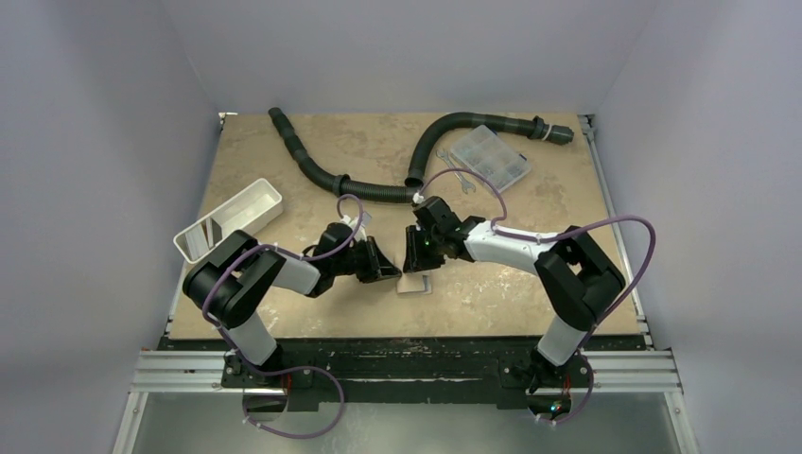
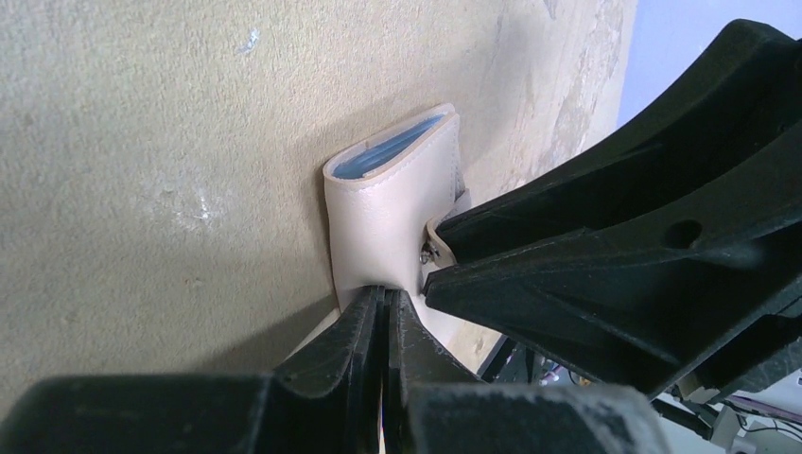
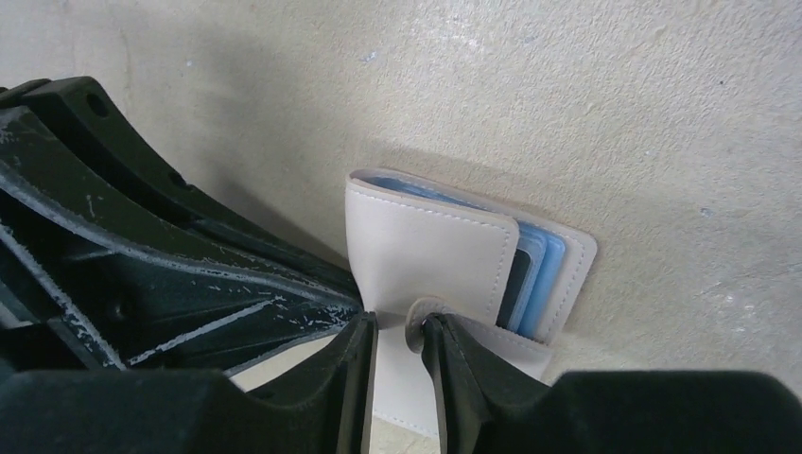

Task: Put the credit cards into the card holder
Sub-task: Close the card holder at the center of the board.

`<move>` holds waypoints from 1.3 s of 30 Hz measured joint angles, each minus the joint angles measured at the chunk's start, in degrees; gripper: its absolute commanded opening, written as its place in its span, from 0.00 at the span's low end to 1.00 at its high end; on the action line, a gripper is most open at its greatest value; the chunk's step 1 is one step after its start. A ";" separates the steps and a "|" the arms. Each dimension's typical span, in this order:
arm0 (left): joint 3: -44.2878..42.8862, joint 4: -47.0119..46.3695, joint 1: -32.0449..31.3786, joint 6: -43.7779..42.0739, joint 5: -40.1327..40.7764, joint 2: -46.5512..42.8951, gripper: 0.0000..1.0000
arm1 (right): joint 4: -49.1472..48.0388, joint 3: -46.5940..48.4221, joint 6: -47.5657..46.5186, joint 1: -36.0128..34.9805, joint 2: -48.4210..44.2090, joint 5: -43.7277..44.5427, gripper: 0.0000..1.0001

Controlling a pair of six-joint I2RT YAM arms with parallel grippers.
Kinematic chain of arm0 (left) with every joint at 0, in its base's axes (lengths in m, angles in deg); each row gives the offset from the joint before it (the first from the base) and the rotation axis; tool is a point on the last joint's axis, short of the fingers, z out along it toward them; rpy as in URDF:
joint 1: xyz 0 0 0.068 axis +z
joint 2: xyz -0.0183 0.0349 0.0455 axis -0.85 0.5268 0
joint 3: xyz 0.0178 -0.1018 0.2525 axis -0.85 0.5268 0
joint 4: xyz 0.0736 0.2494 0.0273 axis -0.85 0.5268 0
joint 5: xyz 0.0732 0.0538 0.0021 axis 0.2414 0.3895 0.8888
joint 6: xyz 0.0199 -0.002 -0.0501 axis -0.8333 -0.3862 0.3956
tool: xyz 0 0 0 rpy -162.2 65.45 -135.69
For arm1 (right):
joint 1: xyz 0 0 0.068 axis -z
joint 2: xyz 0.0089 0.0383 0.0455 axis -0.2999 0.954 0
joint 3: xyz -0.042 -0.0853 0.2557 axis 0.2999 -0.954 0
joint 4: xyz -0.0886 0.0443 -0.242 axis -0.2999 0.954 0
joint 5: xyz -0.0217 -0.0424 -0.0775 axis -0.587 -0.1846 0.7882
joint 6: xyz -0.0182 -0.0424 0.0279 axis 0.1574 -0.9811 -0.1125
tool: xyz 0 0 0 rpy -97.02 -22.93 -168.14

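The tan card holder (image 1: 413,285) lies at the table's middle front, under both grippers. In the right wrist view its cover (image 3: 430,251) is folded up, and pale blue pockets and the edge of a dark credit card (image 3: 512,281) show inside. My left gripper (image 2: 386,295) is shut on the left edge of the card holder (image 2: 388,213). My right gripper (image 3: 397,326) stands close over the snap tab (image 3: 416,331), with the tab between its narrow jaws and against one finger. The two grippers almost touch, left (image 1: 383,270) beside right (image 1: 413,260).
A white oblong tray (image 1: 248,208) at the left holds a dark flat piece (image 1: 212,231). A black corrugated hose (image 1: 322,172) runs across the back. A clear compartment box (image 1: 489,156) and small metal tools (image 1: 454,180) sit at the back right.
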 measured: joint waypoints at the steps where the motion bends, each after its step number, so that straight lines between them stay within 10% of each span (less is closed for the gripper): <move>1: 0.02 0.00 0.04 0.00 0.00 0.00 0.00 | -0.81 -0.48 -0.02 0.35 -0.22 -1.01 0.33; 23: 0.44 0.09 0.79 0.00 -0.46 0.00 0.00 | -30.47 -15.21 6.88 10.03 0.57 -25.24 0.35; 39: 0.44 0.66 0.87 -0.02 -0.39 -0.24 0.00 | -37.64 -17.75 7.45 12.48 3.21 -29.83 0.00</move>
